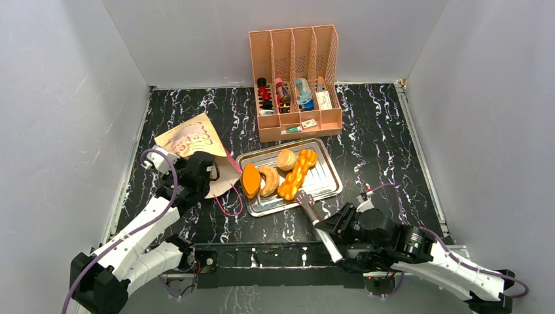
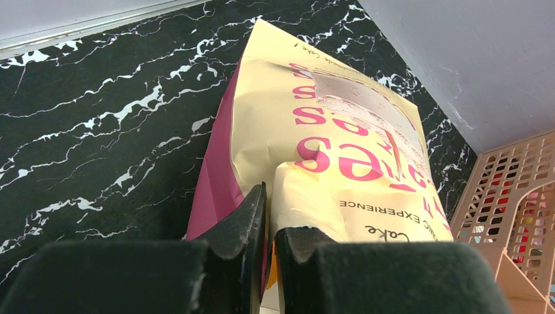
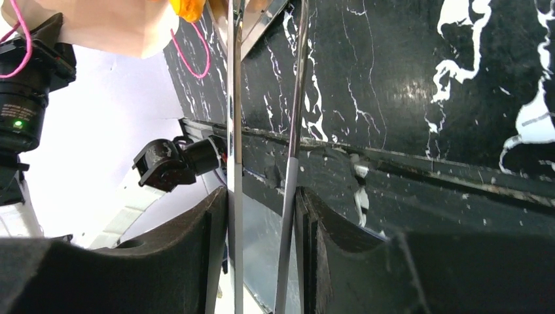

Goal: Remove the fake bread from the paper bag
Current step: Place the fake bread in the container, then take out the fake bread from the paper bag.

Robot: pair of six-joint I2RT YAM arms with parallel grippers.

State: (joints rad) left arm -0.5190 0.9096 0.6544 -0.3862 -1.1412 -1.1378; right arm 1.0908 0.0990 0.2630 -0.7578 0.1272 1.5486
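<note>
One paper bag [image 1: 190, 139] is held up at a tilt over the left part of the table [image 1: 379, 144], with its mouth toward the tray. The left gripper [image 1: 199, 171] is at this mouth. In the left wrist view its fingers [image 2: 243, 219] stand almost together with the cream edge of the bag between them, so it pinches the paper.

One metal tray [image 1: 327, 180] sits just right of the bag and carries four pieces of fake bread [image 1: 286, 159]: an orange oval loaf, a curved croissant, a round bun and a braided orange one. The right gripper [image 1: 326, 227] clamps one pair of metal tongs [image 1: 307, 206] by both arms, and the tips of the tongs are at the near rim of the tray. One peach organizer [image 1: 294, 46] with four compartments stands behind the tray.

The inside of the bag is hidden, so I cannot tell if any bread is in it. The lettering is upside down and partly cut off in the left wrist view. The small things in the organizer are too small to name. In the right wrist view the tips of the tongs are cut off.
</note>
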